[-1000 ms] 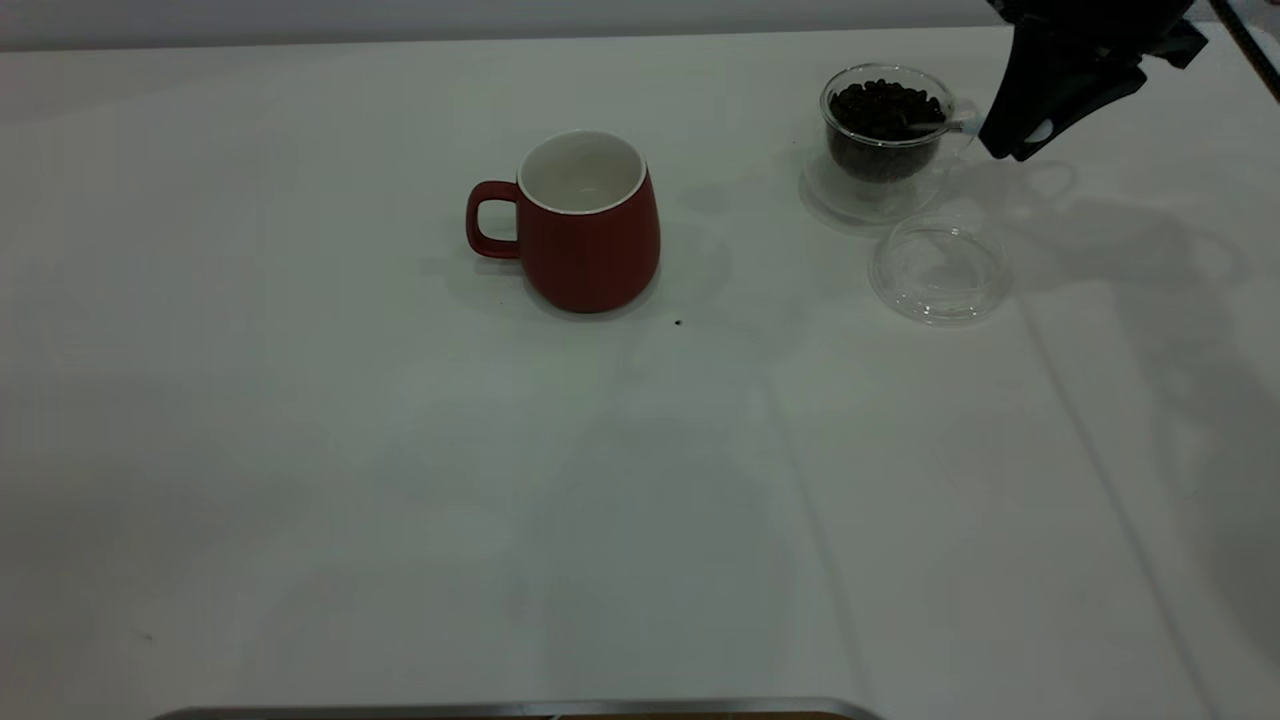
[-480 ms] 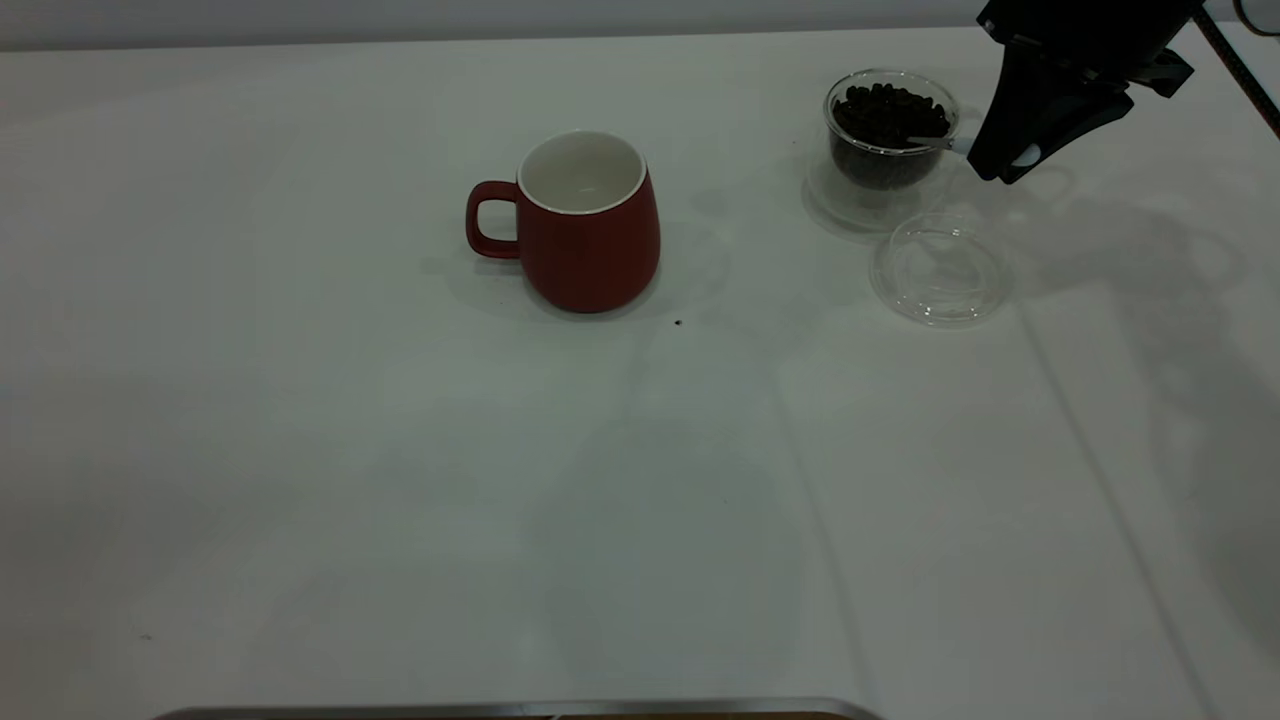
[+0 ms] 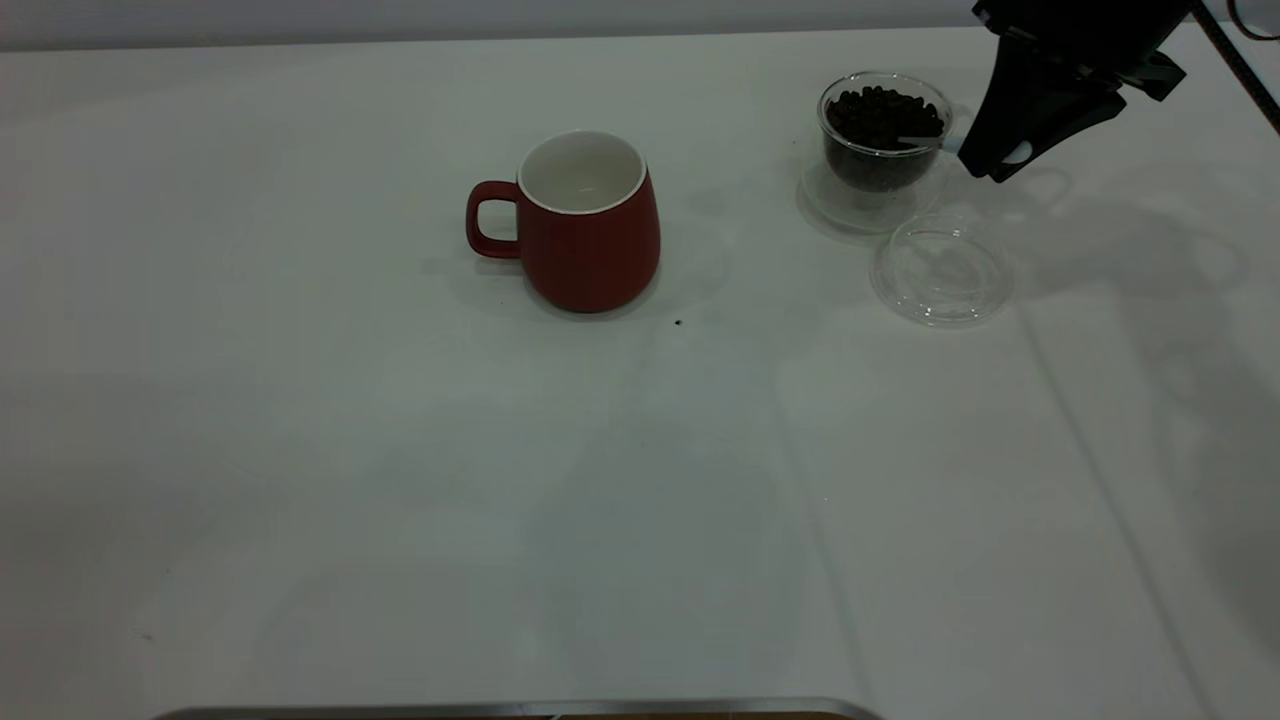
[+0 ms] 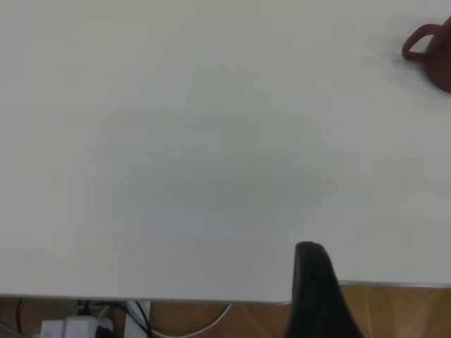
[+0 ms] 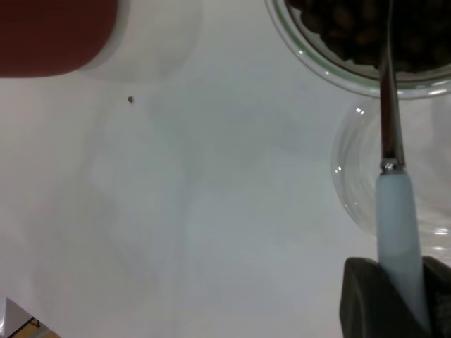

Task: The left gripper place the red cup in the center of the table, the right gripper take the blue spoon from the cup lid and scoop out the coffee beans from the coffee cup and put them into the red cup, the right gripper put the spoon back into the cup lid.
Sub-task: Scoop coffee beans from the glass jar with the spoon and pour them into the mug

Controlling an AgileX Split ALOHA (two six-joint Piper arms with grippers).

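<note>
The red cup (image 3: 590, 225) stands upright near the table's middle, handle to the left, white inside; its handle shows in the left wrist view (image 4: 423, 46) and its body in the right wrist view (image 5: 56, 35). The glass coffee cup (image 3: 882, 140) with coffee beans (image 3: 880, 108) stands at the back right. My right gripper (image 3: 995, 160) is just right of it, shut on the blue spoon (image 5: 398, 218). The spoon's metal neck (image 5: 387, 91) reaches over the rim into the beans; its bowl is hidden. The cup lid (image 3: 940, 270) lies in front, with nothing in it. One left finger (image 4: 317, 289) shows over the table's edge.
A single stray bean (image 3: 678, 322) lies on the white table (image 3: 400, 480) in front of the red cup. The table's near metal edge (image 3: 520, 708) runs along the front. Cables and a power strip (image 4: 77, 325) lie below the table edge.
The right gripper with the spoon has shifted slightly left and down beside the glass cup. The glass cup has been nudged a little toward the front.
</note>
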